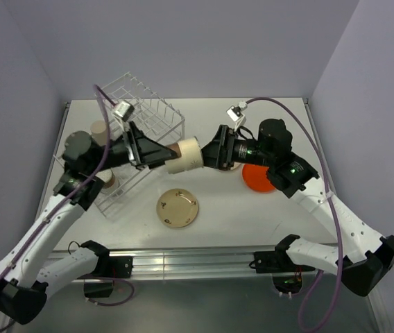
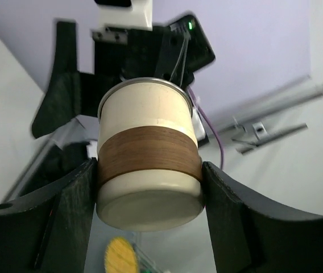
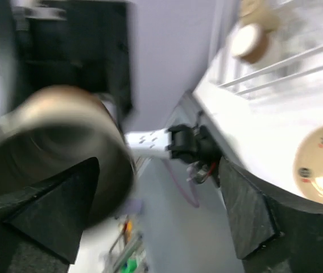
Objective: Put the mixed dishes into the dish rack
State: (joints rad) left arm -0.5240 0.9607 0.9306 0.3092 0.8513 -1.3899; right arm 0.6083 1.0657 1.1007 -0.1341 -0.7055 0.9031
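Note:
The tall beige cup (image 1: 186, 154) with a brown band hangs on its side in the air between both arms, just right of the dish rack (image 1: 152, 111). My left gripper (image 1: 173, 156) is shut on its base; in the left wrist view both fingers press the cup (image 2: 149, 153) at the band. My right gripper (image 1: 207, 154) stands open at the cup's mouth, its fingers wide apart around the rim (image 3: 59, 142). A cream plate (image 1: 178, 208) with brown motifs lies flat on the table, and an orange plate (image 1: 258, 177) is partly hidden under the right arm.
Several cups (image 1: 98, 132) stand in the rack's lower left section beneath the left arm. The rack's tall wire box rises behind the left gripper. Grey walls close in the table on three sides.

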